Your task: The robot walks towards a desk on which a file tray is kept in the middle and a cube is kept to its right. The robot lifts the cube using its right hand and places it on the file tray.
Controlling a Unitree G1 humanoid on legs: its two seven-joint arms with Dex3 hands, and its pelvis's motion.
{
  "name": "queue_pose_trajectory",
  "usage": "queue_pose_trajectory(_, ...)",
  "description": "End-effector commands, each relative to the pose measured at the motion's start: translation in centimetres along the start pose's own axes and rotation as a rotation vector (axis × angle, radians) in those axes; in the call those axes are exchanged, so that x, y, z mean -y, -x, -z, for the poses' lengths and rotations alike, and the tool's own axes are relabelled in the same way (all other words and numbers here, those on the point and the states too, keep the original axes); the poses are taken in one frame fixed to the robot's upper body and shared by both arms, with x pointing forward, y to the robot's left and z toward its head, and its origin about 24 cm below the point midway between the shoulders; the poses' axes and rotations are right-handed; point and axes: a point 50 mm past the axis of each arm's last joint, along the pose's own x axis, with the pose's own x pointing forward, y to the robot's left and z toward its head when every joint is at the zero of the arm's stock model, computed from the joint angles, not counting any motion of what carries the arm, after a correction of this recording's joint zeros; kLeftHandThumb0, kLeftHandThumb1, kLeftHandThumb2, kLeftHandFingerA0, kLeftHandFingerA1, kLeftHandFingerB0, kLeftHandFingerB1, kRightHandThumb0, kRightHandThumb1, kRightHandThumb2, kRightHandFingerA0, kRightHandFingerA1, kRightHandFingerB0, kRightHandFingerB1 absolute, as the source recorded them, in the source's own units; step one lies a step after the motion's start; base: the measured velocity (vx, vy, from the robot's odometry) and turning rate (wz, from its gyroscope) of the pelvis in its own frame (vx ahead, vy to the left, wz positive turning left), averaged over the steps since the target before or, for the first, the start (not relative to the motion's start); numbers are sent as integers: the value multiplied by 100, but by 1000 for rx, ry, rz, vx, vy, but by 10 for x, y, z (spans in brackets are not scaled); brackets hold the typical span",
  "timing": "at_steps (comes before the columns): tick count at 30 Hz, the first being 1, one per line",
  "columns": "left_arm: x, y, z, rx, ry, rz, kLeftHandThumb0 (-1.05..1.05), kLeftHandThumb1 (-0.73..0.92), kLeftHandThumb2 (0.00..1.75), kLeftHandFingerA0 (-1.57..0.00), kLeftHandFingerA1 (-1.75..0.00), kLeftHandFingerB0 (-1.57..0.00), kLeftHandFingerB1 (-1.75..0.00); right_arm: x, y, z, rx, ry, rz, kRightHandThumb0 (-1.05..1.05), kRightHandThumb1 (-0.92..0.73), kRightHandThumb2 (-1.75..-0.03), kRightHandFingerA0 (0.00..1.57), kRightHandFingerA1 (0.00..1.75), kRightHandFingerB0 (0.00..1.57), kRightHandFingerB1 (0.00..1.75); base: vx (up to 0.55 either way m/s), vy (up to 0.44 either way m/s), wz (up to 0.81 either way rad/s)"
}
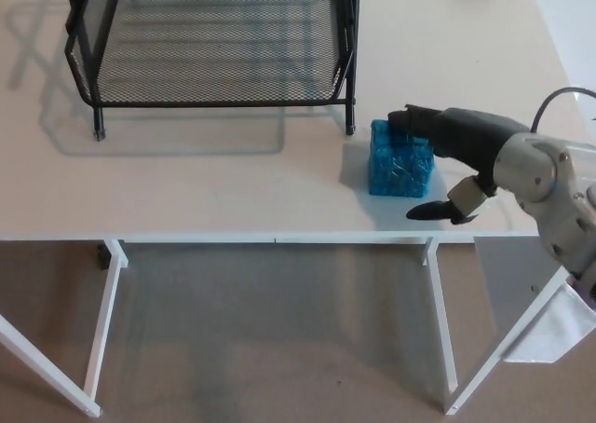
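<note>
**Right hand straddles the blue cube on the desk**

You see the cube (399,170) sitting on the white desk (233,190), near the front edge and towards the robot's right. It lies just beside the front right foot of the black wire-mesh file tray (214,103), apart from it, and nothing rests on the tray's mesh floor. The cube is bright blue, with a busy, glinting surface of lighter and darker patches. You cannot tell from here what it is made of. Its top face and its near face both show, and it stands flat on the desk.

Your right hand (461,143) comes in from the right with its pale grey forearm (540,176) behind it. The two thick fingers (414,125) reach over the cube's far top edge and cover part of the top face. The thumb (430,211) points left, low over the desk just in front of the cube's near face, with a thin strip of desk showing between them. So the hand is spread wide with the cube between fingers and thumb, not closed on it. Your left hand does not show
</note>
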Motion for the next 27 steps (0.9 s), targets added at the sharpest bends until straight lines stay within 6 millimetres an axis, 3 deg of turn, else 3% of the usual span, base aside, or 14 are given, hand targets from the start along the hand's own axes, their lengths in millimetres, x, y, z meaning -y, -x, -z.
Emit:
queue_pose_trajectory(1,1,3,-3,34,-71,10,-65,92,69,-33,-47,-23,-37,-31,-2,10,-60,44,-67,-52,-57,-58,17,42,29,32,0,0,0)
queue_pose_trajectory(4,5,5,4,35,-72,8,-62,92,69,-34,-47,-24,-37,-39,-1,10,-20,125,42,-59,-46,-83,32,53,45,53,0,0,0)
queue_pose_trajectory(7,6,6,7,31,-71,6,-62,92,69,-34,-47,-24,-37,-42,1,11,-4,141,73,-59,-46,-83,32,53,45,53,0,0,0)
queue_pose_trajectory(8,6,5,9,25,-59,0,-60,92,68,-35,-46,-25,-37,-46,1,10,35,171,180,-58,-61,-58,57,57,69,50,0,0,0)
queue_pose_trajectory(11,6,5,13,27,-58,-3,-59,92,67,-35,-46,-26,-37,-49,4,8,89,191,275,-60,-64,-59,83,108,80,68,0,0,0)
queue_pose_trajectory(12,7,3,15,16,-42,-14,-59,85,68,-37,-47,-26,-37,-50,4,5,113,190,346,-68,-49,-87,102,131,79,91,0,0,0)
queue_pose_trajectory(14,8,2,15,12,-36,-19,-59,85,68,-37,-47,-26,-37,-50,4,5,123,191,379,-68,-49,-87,102,131,79,91,0,0,0)
queue_pose_trajectory(15,9,0,14,9,-39,-25,-56,90,66,-42,-47,-30,-38,-48,4,3,128,198,423,-58,-58,-57,91,142,69,95,0,0,0)
queue_pose_trajectory(18,9,2,13,14,-52,-27,-55,89,66,-43,-47,-30,-37,-46,3,1,141,218,484,-57,-42,-89,107,128,73,97,0,0,0)
queue_pose_trajectory(19,10,3,13,20,-53,-27,-57,89,66,-44,-48,-31,-38,-45,3,0,136,231,490,-63,-55,-61,89,145,59,102,0,0,0)
queue_pose_trajectory(20,10,3,13,23,-44,-27,-57,88,66,-44,-49,-31,-39,-44,4,0,143,233,502,-57,-45,-92,105,126,68,96,0,0,0)
queue_pose_trajectory(22,10,2,14,20,-44,-30,-54,89,66,-45,-47,-32,-38,-44,4,0,148,234,508,-55,-46,-92,105,127,66,95,0,0,0)
queue_pose_trajectory(23,10,2,13,16,-46,-39,-54,88,66,-47,-48,-33,-38,-43,5,0,159,250,554,-61,-57,-62,82,158,55,108,0,0,0)
queue_pose_trajectory(27,11,2,13,7,-32,-57,-54,86,65,-50,-48,-34,-38,-41,6,1,178,256,609,-55,-56,-61,76,156,51,107,0,0,0)
